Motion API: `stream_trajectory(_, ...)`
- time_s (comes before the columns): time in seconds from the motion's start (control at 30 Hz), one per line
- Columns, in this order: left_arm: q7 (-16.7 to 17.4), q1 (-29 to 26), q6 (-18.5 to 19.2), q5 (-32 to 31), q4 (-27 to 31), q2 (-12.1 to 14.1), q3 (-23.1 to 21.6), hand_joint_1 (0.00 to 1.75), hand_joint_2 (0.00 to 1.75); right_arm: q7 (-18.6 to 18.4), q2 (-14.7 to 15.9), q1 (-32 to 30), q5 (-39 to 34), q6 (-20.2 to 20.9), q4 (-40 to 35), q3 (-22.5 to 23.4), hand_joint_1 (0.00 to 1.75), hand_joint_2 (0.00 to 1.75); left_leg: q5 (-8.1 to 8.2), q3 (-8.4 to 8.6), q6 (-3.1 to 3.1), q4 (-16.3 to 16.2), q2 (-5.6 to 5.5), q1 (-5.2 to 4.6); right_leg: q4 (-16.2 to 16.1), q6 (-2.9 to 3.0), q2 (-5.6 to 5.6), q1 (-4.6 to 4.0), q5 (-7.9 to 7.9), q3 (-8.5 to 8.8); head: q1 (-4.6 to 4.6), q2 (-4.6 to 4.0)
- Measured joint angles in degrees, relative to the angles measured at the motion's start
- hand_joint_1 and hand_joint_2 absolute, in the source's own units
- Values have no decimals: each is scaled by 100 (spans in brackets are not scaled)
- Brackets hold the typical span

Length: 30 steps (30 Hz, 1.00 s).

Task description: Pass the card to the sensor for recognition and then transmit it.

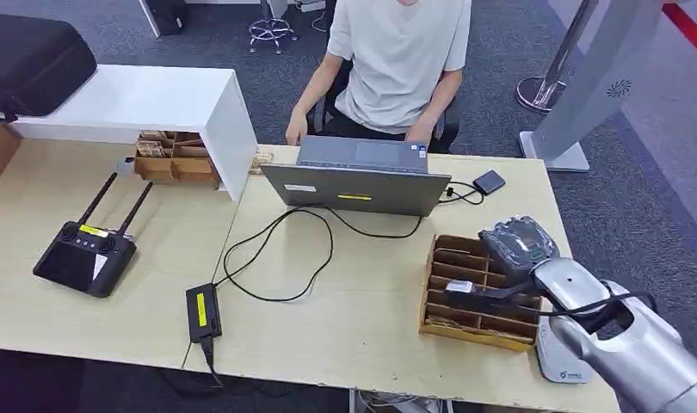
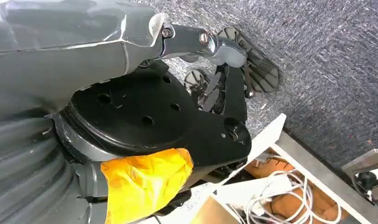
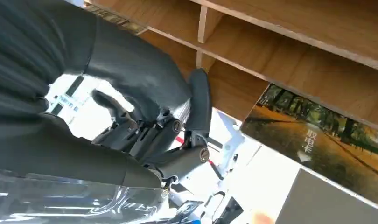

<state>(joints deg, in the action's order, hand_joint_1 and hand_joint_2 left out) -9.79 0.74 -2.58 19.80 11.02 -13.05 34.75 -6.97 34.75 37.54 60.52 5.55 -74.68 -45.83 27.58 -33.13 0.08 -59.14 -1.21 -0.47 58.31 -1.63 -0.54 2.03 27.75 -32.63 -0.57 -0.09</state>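
Silver and grey, the right arm (image 1: 625,340) reaches in from the near right corner of the table (image 1: 354,292), its right hand (image 1: 500,280) lowered over the wooden slotted box (image 1: 478,292). The dark wrist camera lies across the middle slots with a pale strip showing at its tip; whether the fingers grip anything I cannot tell. In the right wrist view the fingers (image 3: 196,102) are curled close beside the box's dividers, and a card (image 3: 318,140) stands in a slot next to them: glossy, printed with a tree-lined autumn path in brown and green, with small white characters and an arrow. It seems just apart from the fingertips, though contact is unclear. A white sensor base (image 1: 562,366) sits at the table edge just under the arm. The left hand (image 2: 224,65) hangs above grey carpet, fingers loosely apart, holding nothing. To the left on the table lie a black power brick (image 1: 203,310) and a controller with two antennas (image 1: 85,254), and farther back a grey laptop (image 1: 358,176). Beyond that sits a person (image 1: 397,60) in a pale shirt.
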Motion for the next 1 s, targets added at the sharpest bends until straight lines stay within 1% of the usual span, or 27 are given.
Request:
stream_trajectory(0.33,-50,-4,0,105,4,-11,114,0,175,0,83,4,13,-33,-180,68,0,175,0,0,0,0,0,0,0,0,0,0,0,0,0,0)
stream_trajectory(0.4,-68,-7,0,131,9,-20,138,0,175,-2,146,4,-2,-39,-293,116,0,175,0,-2,0,0,0,0,0,0,-1,0,0,0,0,0)
stream_trajectory(0.47,-85,-8,2,195,22,-37,273,0,175,-20,335,5,-61,-42,-617,271,0,175,0,-1,0,-1,0,0,-1,0,-1,0,0,0,0,0)
stream_trajectory(0.63,-105,-8,9,249,37,-50,402,0,175,-28,555,-1,-127,-31,-959,417,0,175,1,-2,0,-1,2,0,-1,0,1,0,0,-1,0,0)
stream_trajectory(0.83,-118,-6,9,260,42,-55,448,0,175,-42,671,-13,-149,-24,-1128,474,0,175,0,0,0,-1,3,2,-1,0,1,-1,0,-1,0,0)
stream_trajectory(1.0,-120,-4,9,265,42,-59,490,0,175,-59,706,-31,-149,-24,-1174,481,0,175,0,-1,0,-1,4,2,-1,0,2,-1,0,-1,0,0)
